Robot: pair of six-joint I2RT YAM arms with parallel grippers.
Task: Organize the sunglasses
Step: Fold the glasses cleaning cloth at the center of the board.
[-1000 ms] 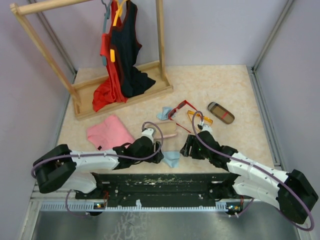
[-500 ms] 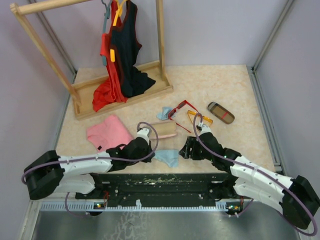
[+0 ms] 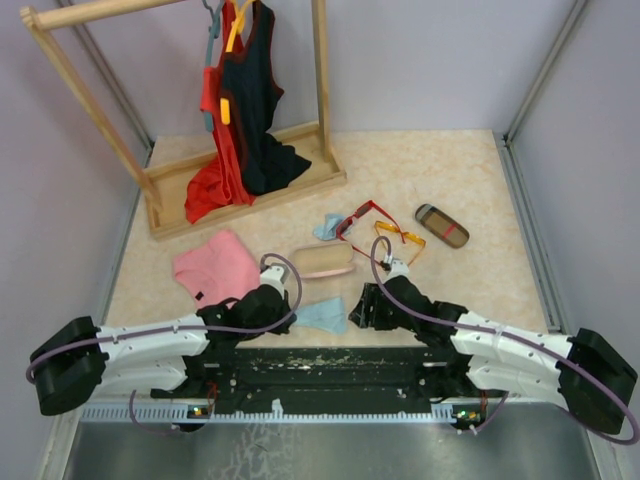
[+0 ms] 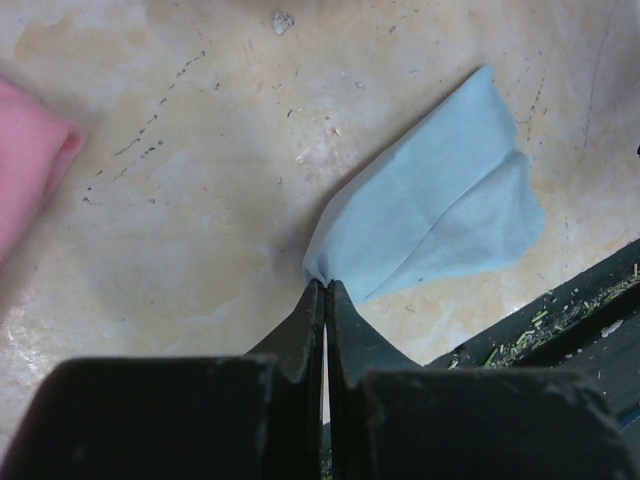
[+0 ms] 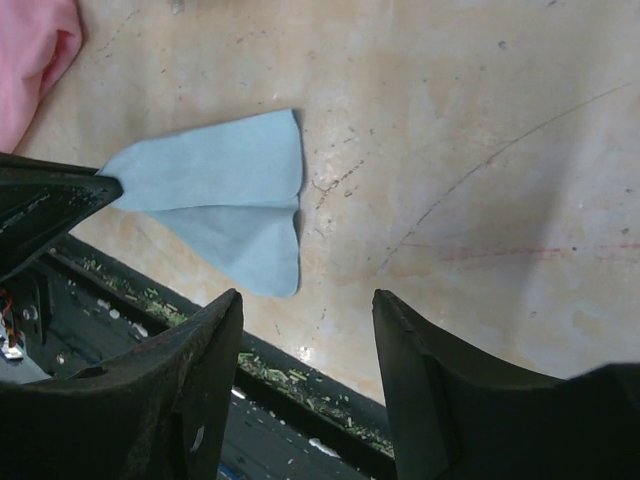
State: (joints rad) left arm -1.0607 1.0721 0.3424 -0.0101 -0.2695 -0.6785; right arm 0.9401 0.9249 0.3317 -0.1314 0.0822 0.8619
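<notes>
The red-framed sunglasses (image 3: 361,214) and the orange-yellow sunglasses (image 3: 401,238) lie side by side on the table, right of centre, with no gripper touching them. My left gripper (image 3: 296,312) (image 4: 325,287) is shut on the corner of a small light blue cloth (image 3: 323,316) (image 4: 440,205) near the table's front edge. My right gripper (image 3: 356,311) (image 5: 307,297) hangs open just right of that cloth (image 5: 229,188), with nothing between its fingers. Neither pair of sunglasses shows in the wrist views.
A pale pink oval case (image 3: 322,262) lies behind the cloth. A brown striped case (image 3: 441,225) sits at the right, and a second blue cloth (image 3: 327,227) beside the red pair. A pink garment (image 3: 215,265) lies left, the wooden clothes rack (image 3: 245,185) behind. The black base rail (image 3: 330,365) borders the front edge.
My left gripper has shut on the blue cloth's corner and pulled it leftward. The right arm has drawn back left toward the front edge, its jaws a little narrower.
</notes>
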